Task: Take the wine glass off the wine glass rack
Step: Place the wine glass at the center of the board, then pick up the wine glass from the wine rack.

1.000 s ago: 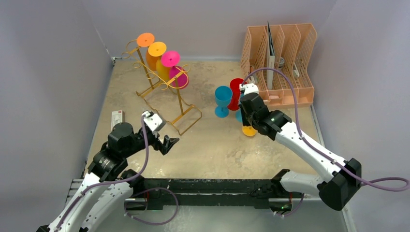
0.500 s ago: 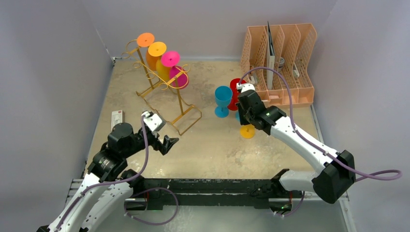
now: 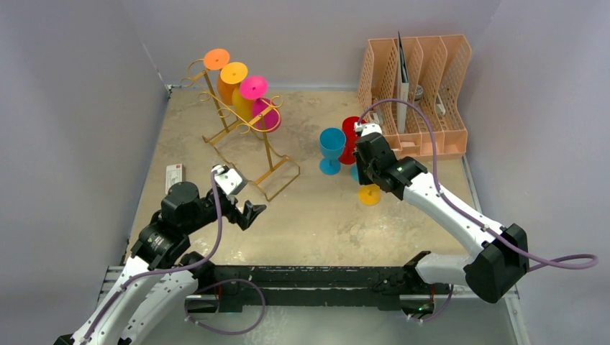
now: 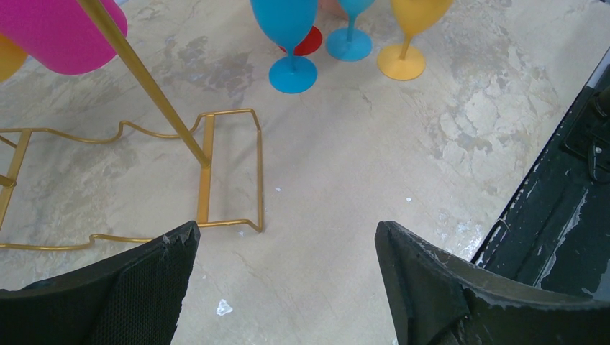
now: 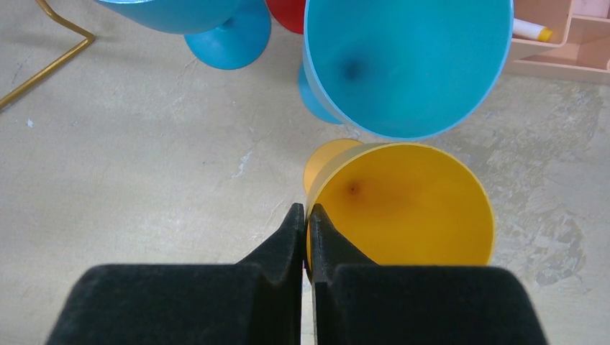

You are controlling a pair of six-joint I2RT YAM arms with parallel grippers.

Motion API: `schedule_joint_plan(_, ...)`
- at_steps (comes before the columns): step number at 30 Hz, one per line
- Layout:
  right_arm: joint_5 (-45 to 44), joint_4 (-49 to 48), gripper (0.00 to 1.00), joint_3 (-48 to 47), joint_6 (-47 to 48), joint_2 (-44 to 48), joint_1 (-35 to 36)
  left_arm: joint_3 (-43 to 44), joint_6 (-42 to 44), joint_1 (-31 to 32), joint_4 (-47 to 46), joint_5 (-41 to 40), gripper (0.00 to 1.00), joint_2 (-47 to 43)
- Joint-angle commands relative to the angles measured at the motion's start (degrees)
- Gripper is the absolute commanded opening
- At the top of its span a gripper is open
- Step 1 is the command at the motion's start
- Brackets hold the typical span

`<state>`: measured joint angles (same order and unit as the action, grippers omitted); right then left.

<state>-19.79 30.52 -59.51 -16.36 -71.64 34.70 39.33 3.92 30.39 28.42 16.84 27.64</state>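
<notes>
Standing foot-down on the mottled beige tabletop (image 3: pixel 316 230), the yellow glass (image 5: pixel 403 205) was off the rack (image 3: pixel 244 126) and well to its right. It stood close to a teal glass (image 5: pixel 410 65), a blue glass (image 3: pixel 331 147) and a red glass (image 3: pixel 351 129), all upright. The tabletop was blotched in pale and grey patches and shut in by plain lilac-grey walls (image 3: pixel 72 108). A peach organiser (image 3: pixel 453 86) stood in its far right corner.

The right hand (image 5: pixel 307 210) was clenched on the yellow glass, pinching the thin near wall of its rim between two black fingers (image 5: pixel 280 244). On the gold rack at far left hung three glasses (image 3: pixel 244 90), orange to magenta, upside down. The left hand (image 4: pixel 285 230) hung released and spread wide above bare tabletop just in front of the rack's wire base, holding nothing.

Against a second before, the right arm had swung leftward, its elbow drawing in from the right edge. The hand had shifted slightly toward the far left, and the yellow glass's foot had scarcely moved. The left arm and the rack were unchanged.
</notes>
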Motion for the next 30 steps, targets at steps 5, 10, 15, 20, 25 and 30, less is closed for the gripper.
schedule_joint_plan(5,0.04,0.71,0.23,-0.97,-0.61,1.07,-0.51,1.88,0.31,-0.11,-0.48,-0.58,0.91,0.09)
schedule_joint_plan(10,2.82,5.13,0.36,-5.21,-1.03,3.44,-0.51,2.02,0.24,-0.14,-0.22,-0.76,0.91,-0.04)
schedule_joint_plan(15,7.86,7.16,0.48,-10.25,-0.85,5.8,-0.51,2.2,0.16,-0.08,0.13,-2.08,0.92,-0.08)
schedule_joint_plan(20,15.01,5.55,0.54,-14.73,-1.5,5.1,-0.51,2.45,-1.91,-0.15,0.47,-8.58,0.94,-0.75)
schedule_joint_plan(25,21.3,3.89,0.57,-19.91,-3.65,0.57,-0.51,2.25,-3.48,-0.17,0.82,-18.25,0.97,-3.28)
schedule_joint_plan(30,28.56,3.19,0.59,-29.5,-5.11,-6.39,-0.5,1.0,-9.55,-0.15,0.6,-31.48,1.0,-4.78)
